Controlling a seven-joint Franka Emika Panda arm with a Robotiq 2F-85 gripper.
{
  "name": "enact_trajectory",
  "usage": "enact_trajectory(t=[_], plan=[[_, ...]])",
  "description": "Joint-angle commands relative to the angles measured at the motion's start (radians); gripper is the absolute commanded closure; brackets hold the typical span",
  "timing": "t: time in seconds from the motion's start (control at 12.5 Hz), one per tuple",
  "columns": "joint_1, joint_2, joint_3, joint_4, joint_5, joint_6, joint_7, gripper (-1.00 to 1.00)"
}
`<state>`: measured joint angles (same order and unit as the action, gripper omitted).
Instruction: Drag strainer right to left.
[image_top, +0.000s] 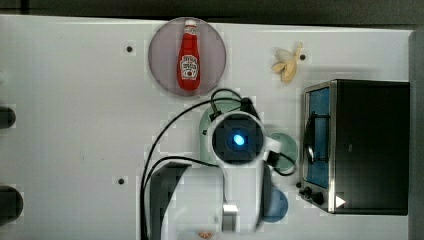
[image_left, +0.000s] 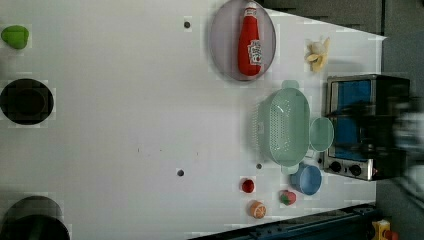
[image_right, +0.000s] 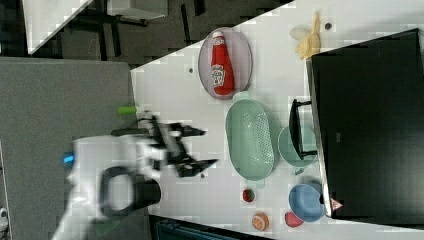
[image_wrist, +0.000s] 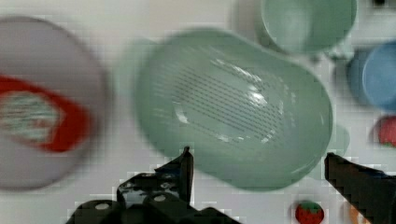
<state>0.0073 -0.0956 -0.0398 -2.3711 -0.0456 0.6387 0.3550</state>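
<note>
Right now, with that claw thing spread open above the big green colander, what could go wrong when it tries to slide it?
The strainer sits close against the green mug, so a push might jostle it. The plate with the ketchup bottle lies near its other end and could get bumped. The open tool might also slip off the smooth rim.

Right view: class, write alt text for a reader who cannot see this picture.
A robot arm's open gripper hangs above a white table, empty and apart from a large mint-green strainer. Beyond the strainer stand a mint-green mug, a blue bowl and a black toaster oven. A ketchup bottle lies on a grey plate.
</note>
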Motion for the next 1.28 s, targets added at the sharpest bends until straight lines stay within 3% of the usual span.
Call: enact_trajectory(t=[0.08, 0.64, 1.28], plan=[[0.003, 0.104, -0.003, -0.079, -0.003, 0.209, 0.211, -1.0], [0.019, 0.407, 0.021, -0.086, -0.003, 0.568, 0.4, -1.0], [0.06, 0.468, 0.075, -0.08, 0.008, 0.603, 0.403, -1.0]])
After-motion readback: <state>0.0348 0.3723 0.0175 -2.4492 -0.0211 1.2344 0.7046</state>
